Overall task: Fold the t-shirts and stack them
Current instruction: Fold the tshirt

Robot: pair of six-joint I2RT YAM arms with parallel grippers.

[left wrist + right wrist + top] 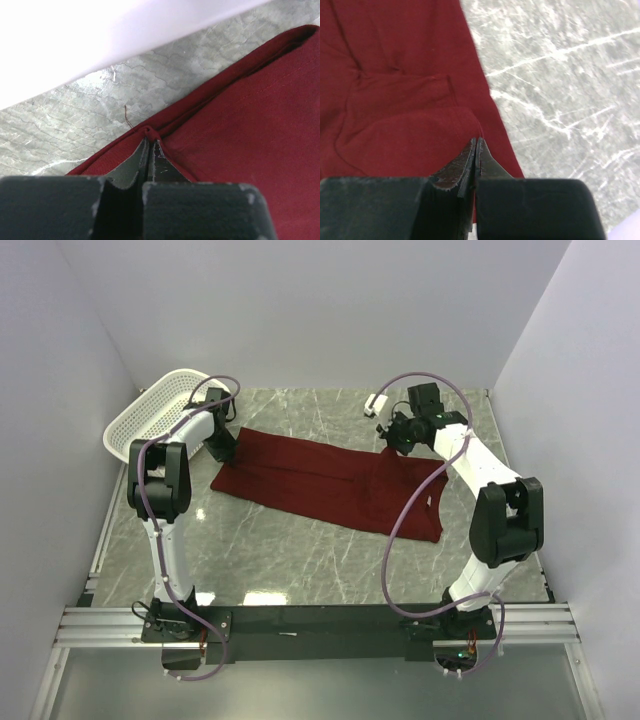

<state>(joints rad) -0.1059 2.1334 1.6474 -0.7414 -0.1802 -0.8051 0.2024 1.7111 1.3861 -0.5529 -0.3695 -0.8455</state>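
The dark red t-shirt (320,485) lies spread across the middle of the marble table, partly folded lengthwise. My left gripper (222,450) sits at the middle of its left edge. In the left wrist view the left gripper (149,142) is shut, its tips pinching a small bunch of the t-shirt's (250,130) doubled hem. My right gripper (394,444) is at the shirt's back edge. Seen from the right wrist, the right gripper (476,142) is shut on a raised fold of the t-shirt (400,110) close to its side edge.
A white perforated basket (150,415) leans at the back left corner, just beyond the left gripper. White walls close in the table on three sides. Bare marble (300,560) lies between the shirt and the arm bases.
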